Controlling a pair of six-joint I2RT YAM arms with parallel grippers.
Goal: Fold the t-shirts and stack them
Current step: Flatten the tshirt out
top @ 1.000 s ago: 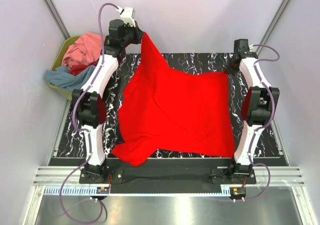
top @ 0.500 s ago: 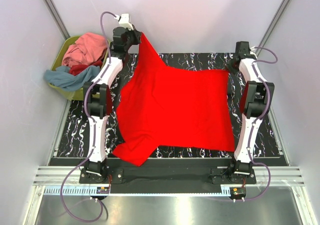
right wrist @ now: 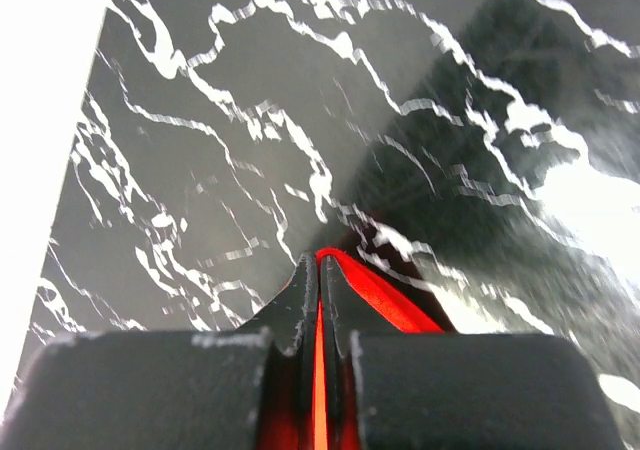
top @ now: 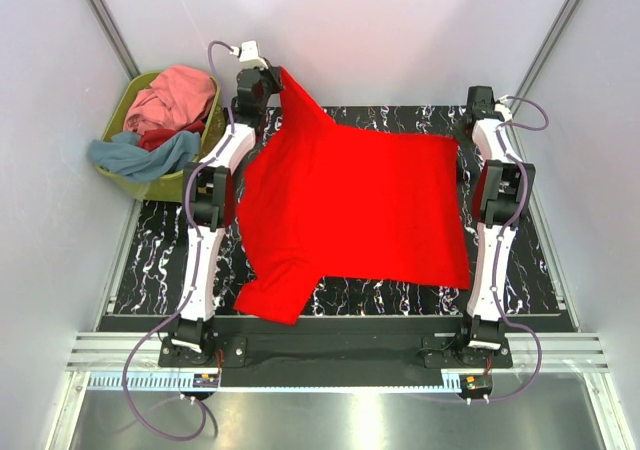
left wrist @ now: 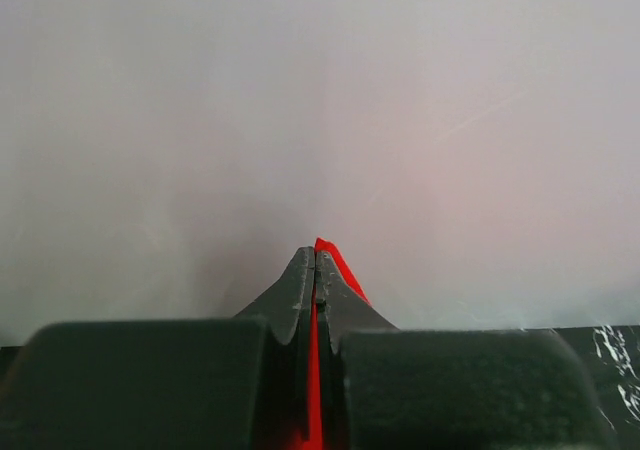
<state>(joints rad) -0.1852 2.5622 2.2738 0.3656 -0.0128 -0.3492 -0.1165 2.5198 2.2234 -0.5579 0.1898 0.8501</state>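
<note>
Red t-shirt (top: 355, 205) spread broad, far corners pinched up.

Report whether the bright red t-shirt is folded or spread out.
Spread, not folded: the red t-shirt is stretched open over the table, its far corners pinched in the left claw and right claw.

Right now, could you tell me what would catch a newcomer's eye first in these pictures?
The bright red cloth t-shirt dominates, spread across the black white-veined table, its far corners pinched: the left gripper holds one raised at far left, the right gripper holds the other low at far right. Left of the table, an olive-green plastic basket is heaped with a pink shirt and a grey-blue shirt.
</note>
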